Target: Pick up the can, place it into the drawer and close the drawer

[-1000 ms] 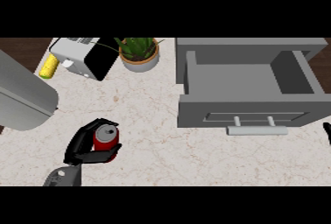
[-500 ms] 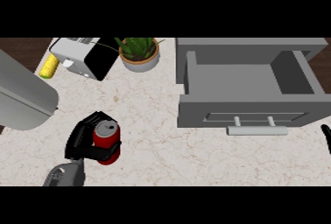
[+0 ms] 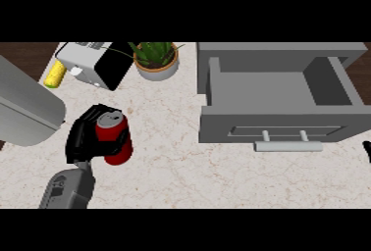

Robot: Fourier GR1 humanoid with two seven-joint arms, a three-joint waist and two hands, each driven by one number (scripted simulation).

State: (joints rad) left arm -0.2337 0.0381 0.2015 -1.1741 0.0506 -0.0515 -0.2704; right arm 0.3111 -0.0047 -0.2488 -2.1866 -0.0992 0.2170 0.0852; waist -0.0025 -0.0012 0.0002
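Counter (image 3: pixel 203 171) w/ plant (image 3: pixel 156 61), toaster (image 3: pixel 94 62).

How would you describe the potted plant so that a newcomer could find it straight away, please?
Start at the open grey drawer on the counter's right half. Just left of its back corner stands the potted plant, beside a white and black appliance. It alone has spiky green leaves in a round light-grey pot with an orange-brown rim.
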